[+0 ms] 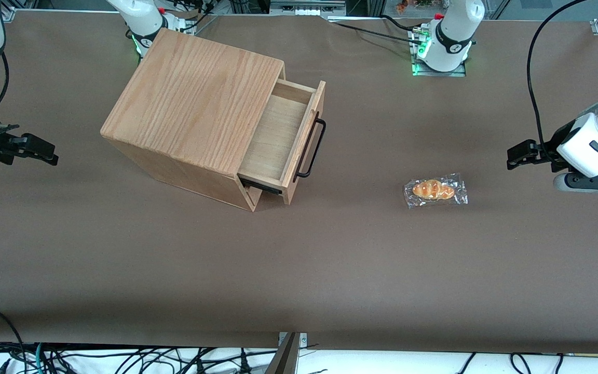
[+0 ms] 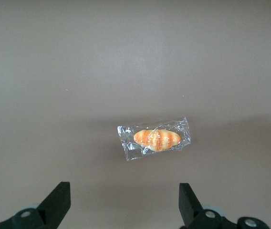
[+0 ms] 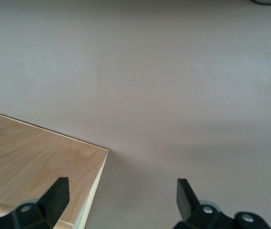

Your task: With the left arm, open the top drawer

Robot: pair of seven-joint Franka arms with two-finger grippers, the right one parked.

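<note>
The light oak cabinet (image 1: 195, 98) stands on the brown table. Its top drawer (image 1: 273, 137) is pulled partly out and its empty wooden inside shows. The thin black bar handle (image 1: 312, 148) runs across the drawer front. The left arm's gripper (image 1: 518, 155) is far from the drawer, toward the working arm's end of the table, held above the tabletop. In the left wrist view the gripper (image 2: 123, 193) is open and empty, its two black fingers (image 2: 59, 198) wide apart over the table.
A wrapped bread roll (image 1: 435, 190) lies on the table between the drawer front and the left gripper; it also shows in the left wrist view (image 2: 157, 139). The cabinet's top shows in the right wrist view (image 3: 35, 162).
</note>
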